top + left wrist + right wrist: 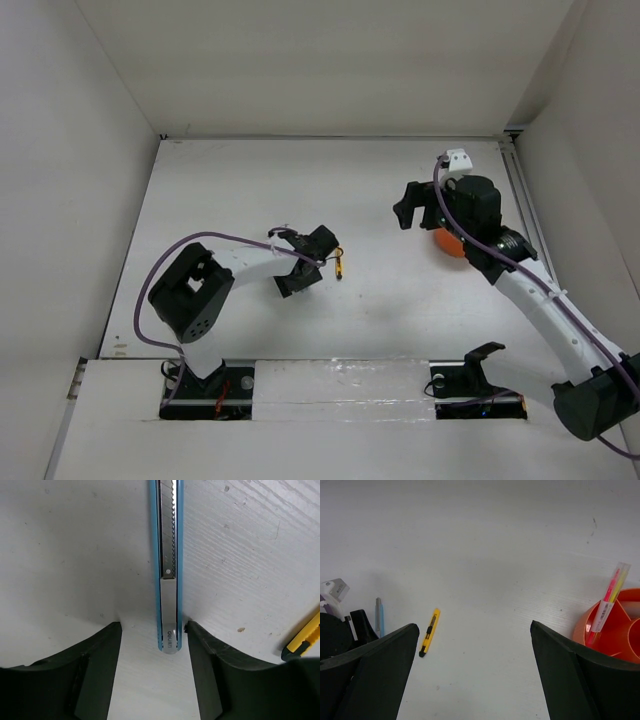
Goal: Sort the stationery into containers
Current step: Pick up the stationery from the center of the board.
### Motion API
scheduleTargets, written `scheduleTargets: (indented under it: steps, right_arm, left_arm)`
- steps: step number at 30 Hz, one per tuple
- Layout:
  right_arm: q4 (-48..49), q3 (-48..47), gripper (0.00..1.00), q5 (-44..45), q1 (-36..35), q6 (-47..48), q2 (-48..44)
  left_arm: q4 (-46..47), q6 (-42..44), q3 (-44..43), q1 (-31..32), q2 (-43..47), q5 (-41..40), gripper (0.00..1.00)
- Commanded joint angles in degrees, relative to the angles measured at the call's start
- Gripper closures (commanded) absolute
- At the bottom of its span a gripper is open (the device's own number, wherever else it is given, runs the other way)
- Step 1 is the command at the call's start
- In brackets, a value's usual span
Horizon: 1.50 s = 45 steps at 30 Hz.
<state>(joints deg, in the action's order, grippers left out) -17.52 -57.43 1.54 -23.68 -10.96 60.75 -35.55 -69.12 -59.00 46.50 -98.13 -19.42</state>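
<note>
On the white tabletop [400, 290], left pincer [152, 627] gapes around a blue cutter [168, 555]; right pincer [474, 626] apart beside the orange tub [620, 640]

The slim metal cutter [168, 605] is silver with pale blue edges. The small plastic cutter [429, 632] is yellow with one black end and a black slider. The round plastic tub [622, 645] is orange, and its highlighters [608, 602] are pink and yellow. The worktop [485, 540] is white and faintly grained.

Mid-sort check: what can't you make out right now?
Orange tub: top view, mostly under the right arm; right wrist view, cut by the frame edge.
Blue cutter: left wrist view, far end beyond the top edge.
Yellow cutter: left wrist view, cut by the right edge.
</note>
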Motion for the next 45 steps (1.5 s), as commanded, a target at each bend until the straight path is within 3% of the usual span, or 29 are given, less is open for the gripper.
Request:
scheduleTargets:
  steps: [1, 5, 6, 7, 8, 9, 10, 11, 15, 18, 20, 21, 22, 24, 29, 37, 45]
  right_arm:
    - [3.37, -0.93, 0.01, -1.27, -0.31, 0.85, -2.56]
    - [3.37, -0.4, 0.01, -2.5, 0.74, 0.85, -2.57]
    - [3.37, -0.4, 0.01, -2.51, 0.74, 0.85, -2.57]
    - [3.37, -0.4, 0.01, -3.03, 0.74, 0.85, -2.57]
    - [3.37, -0.4, 0.01, -3.04, 0.74, 0.85, -2.57]
    - [3.37, -0.4, 0.01, -3.04, 0.74, 0.85, -2.57]
    - [3.89, -0.4, 0.01, -3.04, 0.74, 0.85, -2.05]
    - [3.9, -0.4, 0.01, -3.73, 0.74, 0.85, -2.04]
    - [7.4, 0.91, 0.01, -11.18, 4.25, 0.85, 1.11]
    - [10.83, 2.14, 0.04, -22.69, 8.37, -0.99, 3.4]
    - [14.78, 2.76, 0.06, -27.1, 8.39, -2.13, 4.63]
    - [16.36, 2.76, 0.06, -31.29, 8.39, -3.09, 4.64]
    - [18.03, 3.28, 0.06, -33.42, 8.39, -3.8, 5.16]
    - [22.69, 3.29, 0.06, -38.86, 7.87, -6.17, 5.17]
    - [30.58, 3.9, 0.06, -41.44, 4.79, -11.87, 5.87]
    - [36.92, 5.22, 0.06, -35.47, -1.63, -16.54, 7.8]
    - [38.17, 4.7, 0.12, -27.57, -3.92, -18.48, 12.89]
  left_arm:
    - [0.39, -4.79, 3.62, -0.01, -3.56, 3.51, 0.51]
    - [2.94, -4.27, 5.38, -2.63, -4.71, 2.29, 0.51]
    - [4.16, -4.27, 6.0, -2.64, -4.71, 2.28, 0.6]
    - [4.78, -3.57, 6.0, -2.64, -4.71, 2.28, 0.6]
    - [4.79, -3.56, 6.0, -2.64, -4.18, 2.28, 0.66]
    - [5.83, -2.87, 6.0, -2.64, -4.18, 2.28, 0.86]
    - [7.58, -0.6, 6.0, -2.64, -4.18, 3.06, 0.98]
    - [7.6, 0.56, 6.0, -2.64, -4.18, 3.07, 1.0]
    - [3.4, 2.33, -0.22, -0.38, -3.39, -5.51, 1.0]
    - [2.76, 6.34, -4.09, 1.74, 2.13, -15.36, 1.0]
    - [5.82, 11.61, -4.1, 3.85, 8.28, -19.07, 1.0]
    - [12.28, 15.64, -3.32, 4.38, 10.39, -19.08, 1.0]
    - [15.74, 22.99, -2.35, 5.0, 12.33, -19.08, 1.0]
    - [28.44, 31.47, 0.45, 5.0, 18.57, -12.6, 1.0]
    - [45.73, 45.81, 8.72, 5.0, 28.94, 3.21, 1.0]
    - [51.89, 47.94, 8.73, 5.0, 28.96, 13.78, 1.0]
    - [53.04, 48.46, 9.87, 5.0, 31.06, 15.55, 1.0]
